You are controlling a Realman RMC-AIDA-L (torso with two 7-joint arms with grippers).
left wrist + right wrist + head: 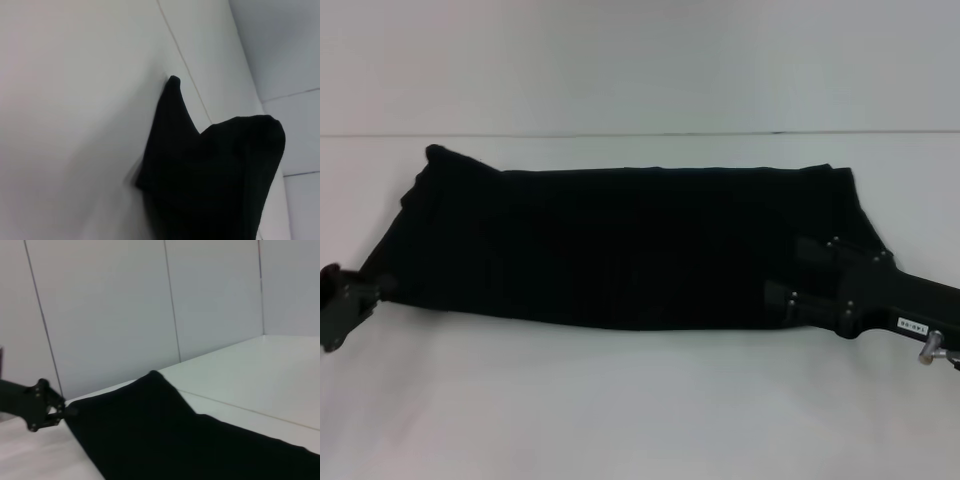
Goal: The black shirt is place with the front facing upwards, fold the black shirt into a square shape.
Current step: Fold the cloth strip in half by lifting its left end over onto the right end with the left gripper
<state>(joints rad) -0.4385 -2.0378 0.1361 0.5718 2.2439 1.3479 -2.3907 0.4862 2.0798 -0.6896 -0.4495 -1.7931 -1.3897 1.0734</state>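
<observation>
Nearest the head camera, the right gripper [798,280] lies over the right end of the black shirt [620,245], its two fingers [778,297] spread apart on the dark cloth, though whether they pinch any fabric cannot be told. At the shirt's left end the left gripper [370,285] touches the near corner, its fingers closed on the fabric. Folded into a long band, the shirt stretches across the white table [640,410], one corner peaking at the far left, with a pale wall [640,60] behind.
</observation>
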